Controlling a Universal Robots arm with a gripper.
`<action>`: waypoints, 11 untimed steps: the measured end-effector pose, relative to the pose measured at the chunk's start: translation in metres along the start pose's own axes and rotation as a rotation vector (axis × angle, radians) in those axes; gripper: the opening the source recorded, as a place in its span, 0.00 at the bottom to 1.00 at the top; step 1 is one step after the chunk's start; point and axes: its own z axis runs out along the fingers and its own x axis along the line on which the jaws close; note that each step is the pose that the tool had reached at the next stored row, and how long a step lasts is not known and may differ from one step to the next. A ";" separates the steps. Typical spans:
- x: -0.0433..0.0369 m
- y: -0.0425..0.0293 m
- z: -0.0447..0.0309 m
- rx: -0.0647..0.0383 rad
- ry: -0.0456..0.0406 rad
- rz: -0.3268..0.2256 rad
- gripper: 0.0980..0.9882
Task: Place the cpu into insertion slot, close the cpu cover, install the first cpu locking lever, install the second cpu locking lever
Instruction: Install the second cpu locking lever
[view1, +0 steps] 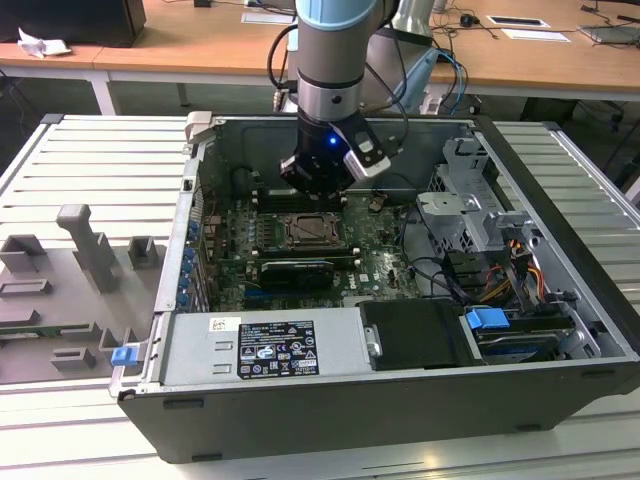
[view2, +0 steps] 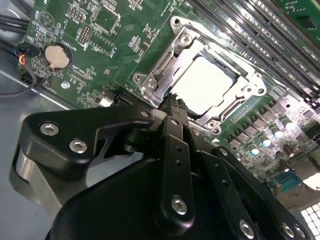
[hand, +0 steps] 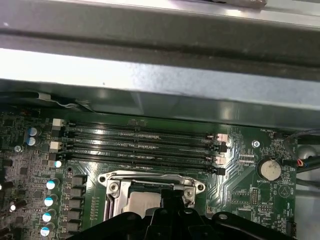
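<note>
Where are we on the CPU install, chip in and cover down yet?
Done, by the look of it: the cpu lies in the insertion slot, and the cpu cover sits flat around it, framing the pale top. In hand: the gripper, fingers together and holding nothing, is at the socket's edge. Left: the locking levers; I cannot tell from these views whether either is latched.

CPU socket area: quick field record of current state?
cpu: seated in the insertion slot, pale top exposed
cpu cover: down, framing the chip
hand: fingers together, empty, tips at the cover's edge
arm: reaching down into the open computer case
memory slots: empty, beside socket
</note>
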 end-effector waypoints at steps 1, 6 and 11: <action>0.0001 -0.0008 -0.0001 0.000 0.0001 0.000 0.01; 0.0005 -0.0052 -0.0004 0.000 0.0001 0.000 0.01; 0.0007 -0.0071 -0.0011 0.000 0.0002 0.000 0.01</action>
